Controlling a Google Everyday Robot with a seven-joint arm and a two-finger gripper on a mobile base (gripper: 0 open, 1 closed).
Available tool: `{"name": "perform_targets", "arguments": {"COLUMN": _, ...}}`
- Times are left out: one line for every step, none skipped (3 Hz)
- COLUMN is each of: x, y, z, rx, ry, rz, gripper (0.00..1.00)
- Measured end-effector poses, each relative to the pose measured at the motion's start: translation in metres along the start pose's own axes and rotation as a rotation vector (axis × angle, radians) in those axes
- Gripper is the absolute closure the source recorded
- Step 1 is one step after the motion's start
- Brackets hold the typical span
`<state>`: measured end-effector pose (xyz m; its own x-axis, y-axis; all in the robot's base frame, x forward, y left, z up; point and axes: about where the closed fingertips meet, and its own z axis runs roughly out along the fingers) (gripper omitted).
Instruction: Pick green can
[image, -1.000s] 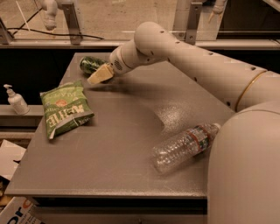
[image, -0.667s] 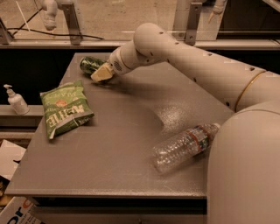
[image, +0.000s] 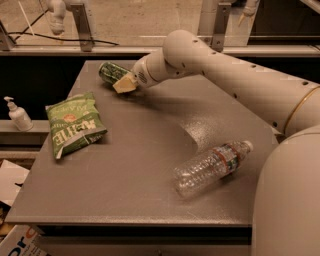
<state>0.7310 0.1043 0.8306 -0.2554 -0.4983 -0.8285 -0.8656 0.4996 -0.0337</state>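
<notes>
1. Since the earlier frame, the end effector (image: 125, 83) is shifting slightly toward the right edge of the surface (image: 145, 150). The green can (image: 109, 71) is appearing to shift the same way with it. The chip bag (image: 75, 122) and the plastic bottle (image: 210, 167) are staying where they were.
2. The green can is sitting near the far-left corner of the surface, close to the far edge. It is appearing tilted rather than upright. The end effector is touching the end of the can that is pointing toward the near-right corner.
3. This view is not showing whether the end effector is set wide, set narrow or already clamping the can, so its state cannot be told.
4. Hazard, roll-off: the can is presenting a rounded side. If the end effector is pushing it rather than enclosing it, the can is likely rolling toward the far edge and dropping off.
5. Hazard, slip: contact is occurring at one end of the can only. Lifting from there is risking the smooth metal pivoting out and falling back.
6. Hazard, collision: this is judged low, since the chip bag and bottle are lying well apart from the can.
</notes>
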Motion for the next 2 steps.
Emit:
{"name": "perform_targets", "arguments": {"x": -0.003, "y": -0.005, "z": -0.034, "rx": 0.010, "ry": -0.011, "rz": -0.011, "gripper": 1.00}}
{"name": "perform_targets", "arguments": {"x": -0.012, "y": -0.012, "z": -0.077, "rx": 0.015, "ry": -0.020, "rz": -0.060, "gripper": 1.00}}
